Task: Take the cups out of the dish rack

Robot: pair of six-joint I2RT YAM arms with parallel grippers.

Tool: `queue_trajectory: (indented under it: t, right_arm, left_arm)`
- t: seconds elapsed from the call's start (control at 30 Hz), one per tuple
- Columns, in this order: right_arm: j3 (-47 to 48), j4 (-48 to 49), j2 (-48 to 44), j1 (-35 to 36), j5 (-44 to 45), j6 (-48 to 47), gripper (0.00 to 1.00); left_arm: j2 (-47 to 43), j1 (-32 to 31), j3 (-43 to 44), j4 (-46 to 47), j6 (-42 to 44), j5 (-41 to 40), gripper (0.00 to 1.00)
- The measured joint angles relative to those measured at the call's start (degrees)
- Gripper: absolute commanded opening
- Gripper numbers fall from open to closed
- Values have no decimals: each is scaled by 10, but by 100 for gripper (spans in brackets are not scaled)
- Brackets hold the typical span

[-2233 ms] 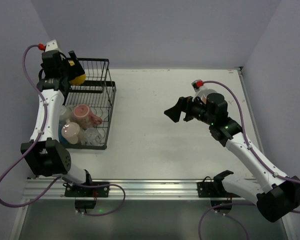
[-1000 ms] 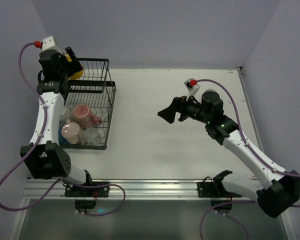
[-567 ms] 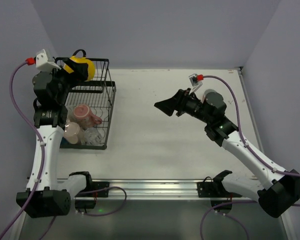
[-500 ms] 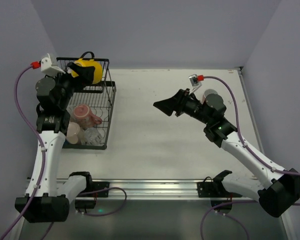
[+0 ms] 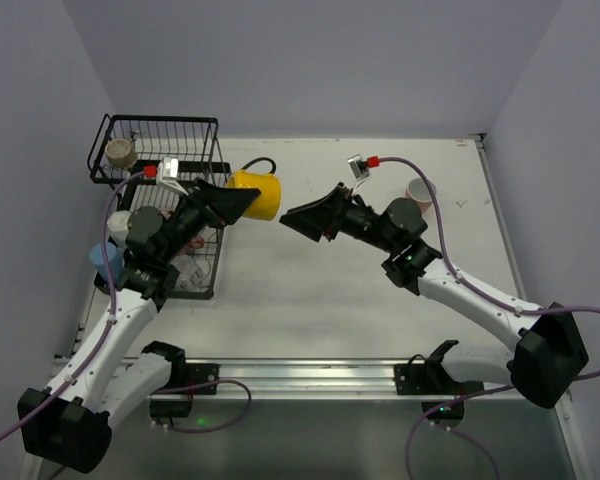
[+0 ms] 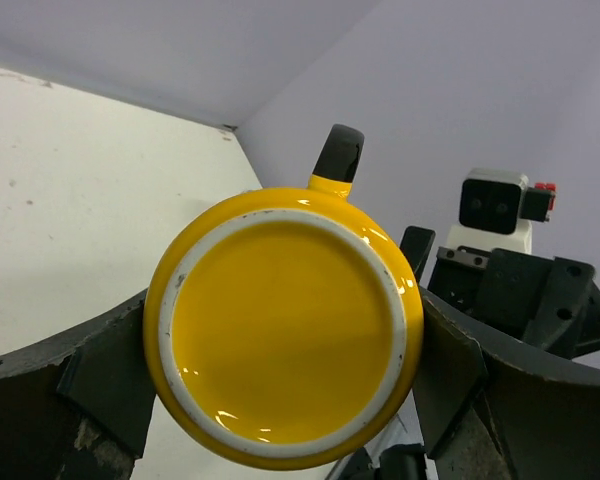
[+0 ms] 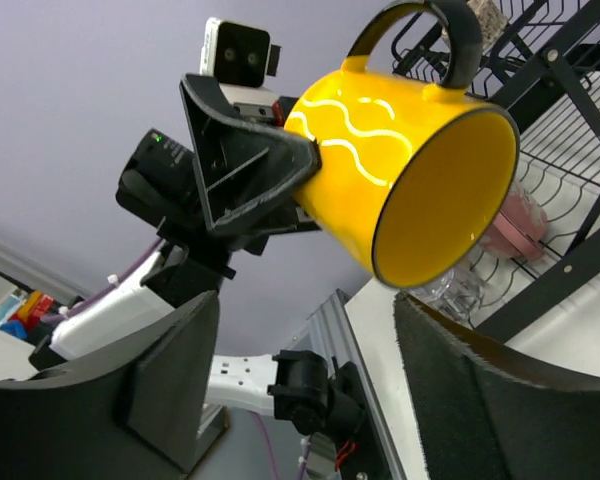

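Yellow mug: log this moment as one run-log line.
left tool: shut on yellow mug | mug: airborne beside dish rack | right tool: open, facing mug mouth

Overhead, I'm looking down from behind, while my wrist cameras are closely facing one yellow mug [image 6: 285, 335] from opposite ends.

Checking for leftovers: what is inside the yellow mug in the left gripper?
The right wrist view looks into the yellow mug: bare yellow inner wall, nothing in it. The strip of wall behind its near rim is covered.

Yellow mug [image 7: 405, 175] with white wavy lines and a black handle [image 7: 452, 32]; black wire rack [image 5: 165, 118].
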Motion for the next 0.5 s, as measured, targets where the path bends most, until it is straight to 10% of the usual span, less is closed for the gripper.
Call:
queue_trajectory:
  t: [0.43,0.5]
  right_arm:
    - [24,49,55,19,-11,20,47]
    - [28,61,61,21,-18,24,28]
  left_arm:
    - [-11,-90,-64,136,-62,-29,9]
    - [-11,-100,-69,141,-67,-39,22]
